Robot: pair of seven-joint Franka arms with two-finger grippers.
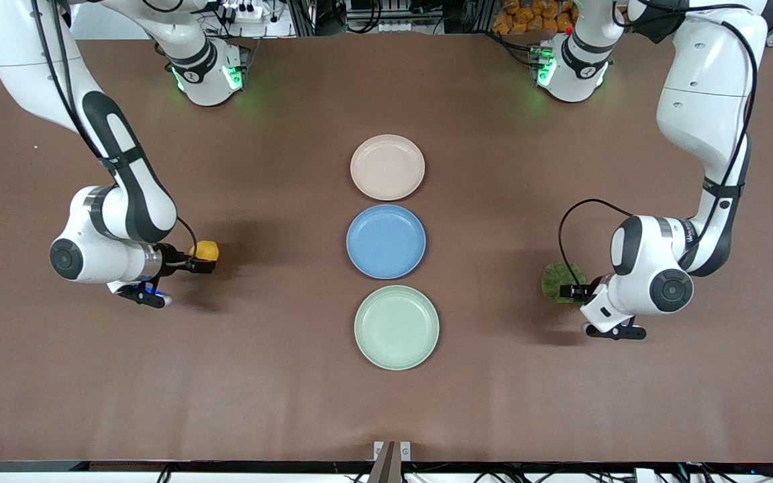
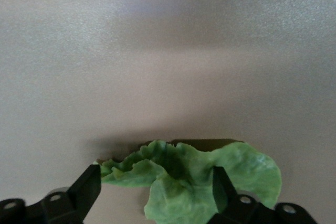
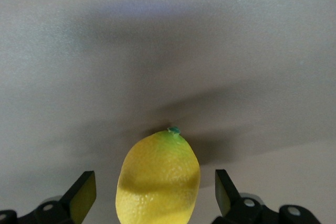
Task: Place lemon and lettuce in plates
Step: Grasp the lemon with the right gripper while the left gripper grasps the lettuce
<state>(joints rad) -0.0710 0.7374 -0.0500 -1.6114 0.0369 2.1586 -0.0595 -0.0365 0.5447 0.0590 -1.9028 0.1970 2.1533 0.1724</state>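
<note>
The lemon [image 1: 207,250] lies on the brown table toward the right arm's end. My right gripper [image 1: 201,263] is low at it, open. In the right wrist view the lemon [image 3: 158,179] sits between the two fingers [image 3: 83,192] with a gap on each side. The dark green lettuce [image 1: 563,280] lies toward the left arm's end. My left gripper [image 1: 572,290] is low at it, open. In the left wrist view the lettuce [image 2: 184,179] lies between the spread fingers [image 2: 89,187], one finger at its edge. The beige-pink plate [image 1: 387,167] and the mint green plate [image 1: 396,327] hold nothing.
A blue plate [image 1: 386,241] sits mid-table between the beige-pink plate, which is farther from the front camera, and the mint green one, which is nearer. The three plates form a line between the two arms. Brown table [image 1: 279,376] lies around them.
</note>
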